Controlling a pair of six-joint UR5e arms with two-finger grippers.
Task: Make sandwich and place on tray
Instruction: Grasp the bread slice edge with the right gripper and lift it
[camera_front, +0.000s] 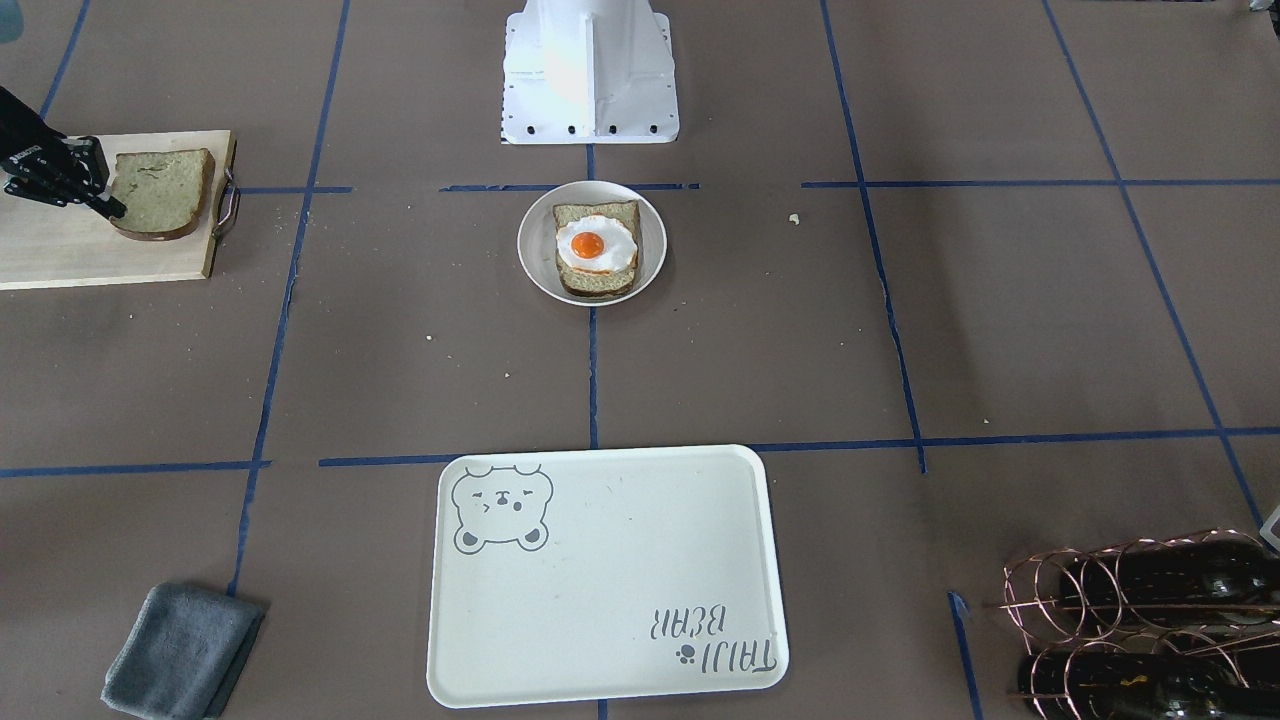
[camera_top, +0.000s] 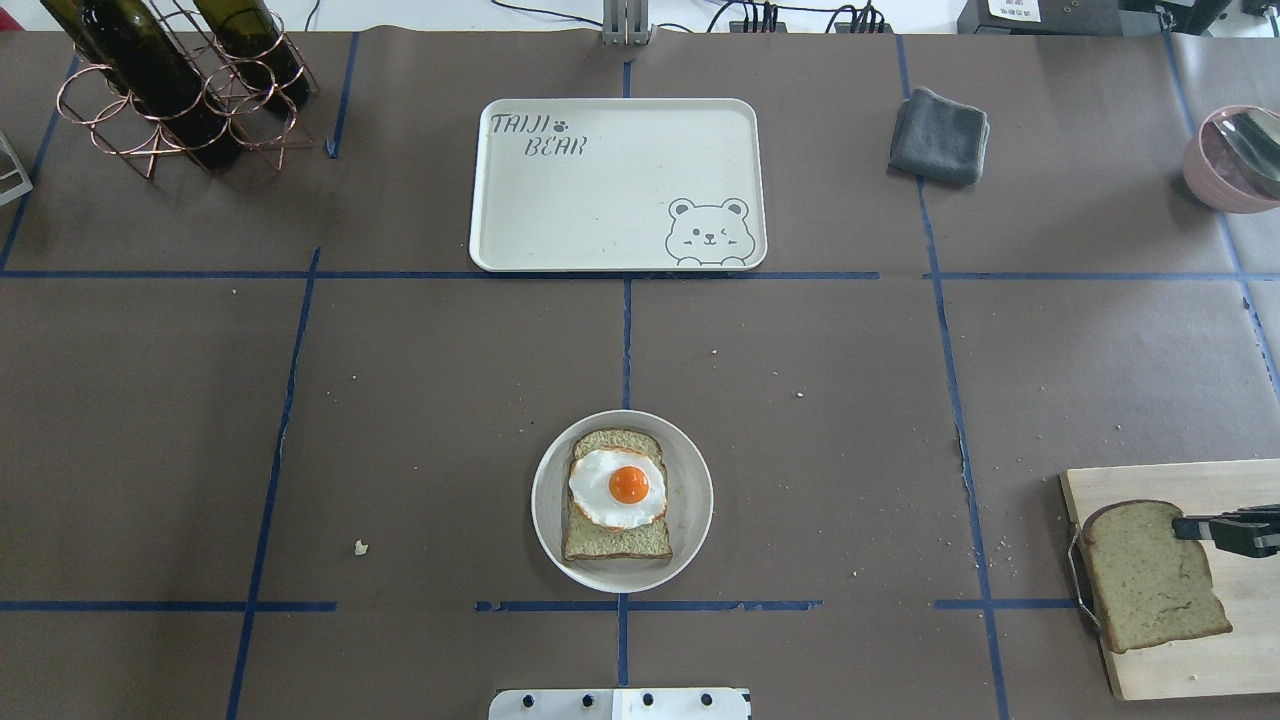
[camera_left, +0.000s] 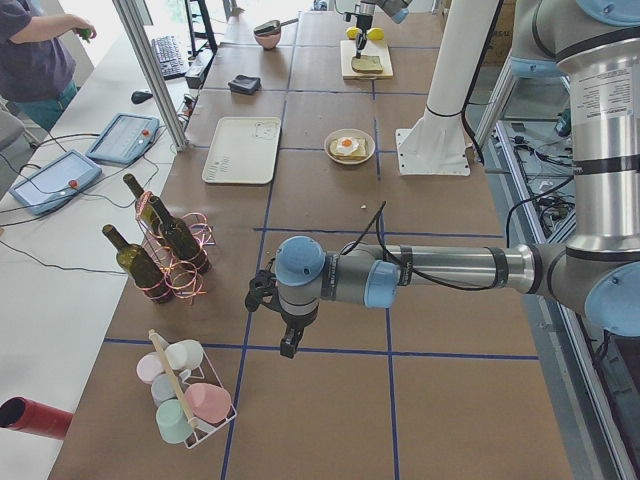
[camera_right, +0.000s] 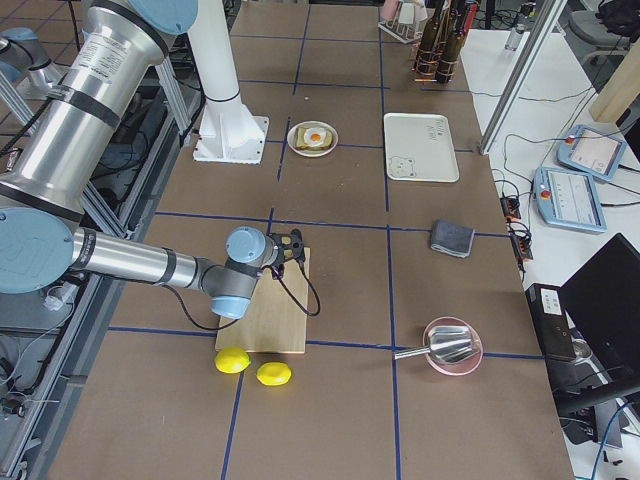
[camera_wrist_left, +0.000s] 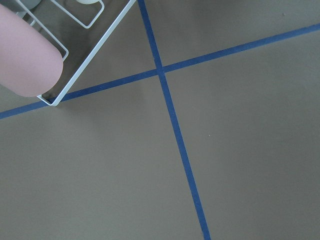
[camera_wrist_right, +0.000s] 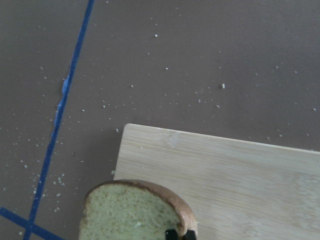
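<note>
Half built: the right gripper (camera_top: 1182, 526) takes up the second slice (camera_top: 1150, 580)

Its fingers pinch the slice's crust over the wooden board (camera_top: 1180, 670) at the table's right. The first slice (camera_top: 620, 545), topped with the egg (camera_top: 618, 487), lies on the plate (camera_top: 545, 500), near centre. Still to do, apparently: capping it and moving the sandwich to the tray (camera_top: 600, 200), far centre. The left gripper (camera_left: 288, 345) is open.

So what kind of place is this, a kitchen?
Likely a robotics lab, not a kitchen: a UR5e left arm reaches over a table gridded with blue tape, and teach pendants lie beside it.
</note>
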